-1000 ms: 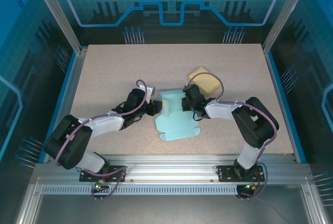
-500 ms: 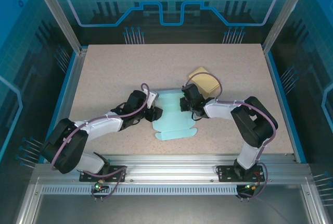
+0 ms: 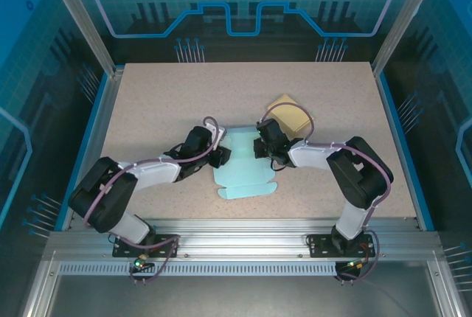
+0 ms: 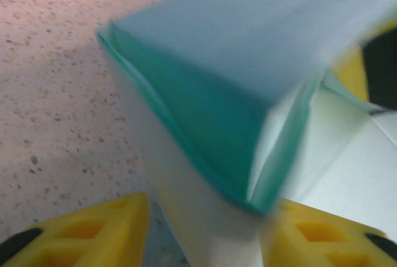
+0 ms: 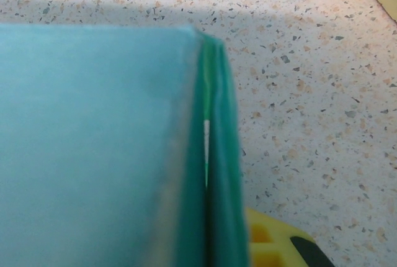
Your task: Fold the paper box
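The paper box (image 3: pixel 242 168) is a light teal blank lying partly folded in the middle of the table. My left gripper (image 3: pixel 223 156) is at its left edge. In the left wrist view the gripper (image 4: pixel 209 210) is open, and a raised flap of the box (image 4: pixel 248 81) stands between the yellow fingers (image 4: pixel 93 230). The flap touches the right finger, and a strip of table shows by the left one. My right gripper (image 3: pixel 259 147) is at the box's far right edge. It is shut (image 5: pixel 211 242) on a doubled side wall of the box (image 5: pixel 93 143), with one yellow finger (image 5: pixel 273 245) showing.
A tan folded paper piece (image 3: pixel 290 115) lies just behind the right gripper. The speckled tabletop (image 3: pixel 162 96) stretches open to the left and back. Blue rails (image 3: pixel 94 133) and clear walls border the table.
The left gripper has come down a little at the box's left edge, and its jaws have narrowed around the flap. The box has shifted a little to the left. The right gripper has kept its hold.
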